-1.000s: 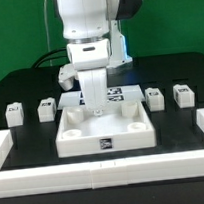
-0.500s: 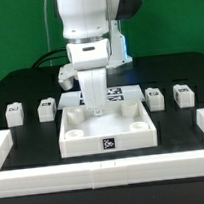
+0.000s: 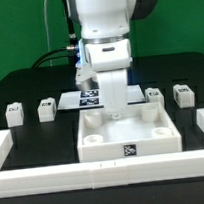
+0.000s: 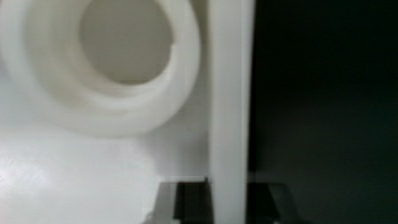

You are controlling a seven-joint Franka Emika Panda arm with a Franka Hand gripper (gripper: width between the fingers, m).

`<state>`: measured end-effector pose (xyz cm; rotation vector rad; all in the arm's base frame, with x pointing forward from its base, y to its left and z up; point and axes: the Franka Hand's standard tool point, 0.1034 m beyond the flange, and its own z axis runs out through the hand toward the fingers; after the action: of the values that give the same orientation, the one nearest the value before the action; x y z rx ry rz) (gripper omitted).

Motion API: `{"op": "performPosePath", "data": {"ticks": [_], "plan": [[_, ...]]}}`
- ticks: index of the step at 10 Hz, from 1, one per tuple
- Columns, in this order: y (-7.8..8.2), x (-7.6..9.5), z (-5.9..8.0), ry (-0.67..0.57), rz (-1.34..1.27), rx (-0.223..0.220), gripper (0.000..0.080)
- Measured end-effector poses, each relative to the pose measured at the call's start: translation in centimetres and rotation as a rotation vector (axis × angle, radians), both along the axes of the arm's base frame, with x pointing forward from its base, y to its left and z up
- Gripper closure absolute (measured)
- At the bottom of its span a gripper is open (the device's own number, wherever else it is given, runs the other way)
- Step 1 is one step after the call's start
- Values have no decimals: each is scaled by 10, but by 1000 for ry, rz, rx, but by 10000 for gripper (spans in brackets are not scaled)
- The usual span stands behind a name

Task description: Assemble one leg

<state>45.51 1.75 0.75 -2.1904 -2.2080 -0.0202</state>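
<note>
Exterior view, stock of parts against the task:

1. Legs, four alike, counted from the exterior view's left: first leg (image 3: pixel 17 113), second leg (image 3: pixel 47 109), third leg (image 3: pixel 155 94), fourth leg (image 3: pixel 183 94). All four stand loose on the bench (image 3: pixel 33 136) in a row. The first pair is well apart from the tabletop (image 3: pixel 99 145). The third sits just behind its rear corner and the fourth just beyond that. None is held and none is fitted.

2. Tabletop: recessed side up, lying between the two pairs of legs. No leg shows in its recess. In the wrist view a round socket (image 4: pixel 98 115) lies beside the tabletop's rear wall (image 4: pixel 231 100) and is unfilled.

3. Jaws: down over that rear wall, clamped on it as far as can be judged. The wrist view shows a dark finger (image 4: pixel 183 205) on either side of the wall with no gap visible.

4. Marker board (image 3: pixel 89 95): behind the arm, partly hidden.

5. White border rail (image 3: pixel 106 173): along the front and sides of the bench.

Progress, as a judgement: the leg work proper has not begun, and the step in hand looks like positioning the tabletop. Left to do: let go of the wall, pick up one leg, carry it to a socket and seat it.
</note>
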Motion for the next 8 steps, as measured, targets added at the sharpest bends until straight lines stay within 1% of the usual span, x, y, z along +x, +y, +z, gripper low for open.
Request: {"op": "performPosePath", "data": {"ticks": [2, 3, 6, 7, 8], "plan": [[26, 11, 0, -12, 20, 13, 742], [37, 15, 0, -16, 19, 18, 742], [37, 15, 0, -11, 6, 16, 742], [36, 15, 0, -11, 6, 16, 592], [36, 15, 0, -11, 6, 16, 592]]}}
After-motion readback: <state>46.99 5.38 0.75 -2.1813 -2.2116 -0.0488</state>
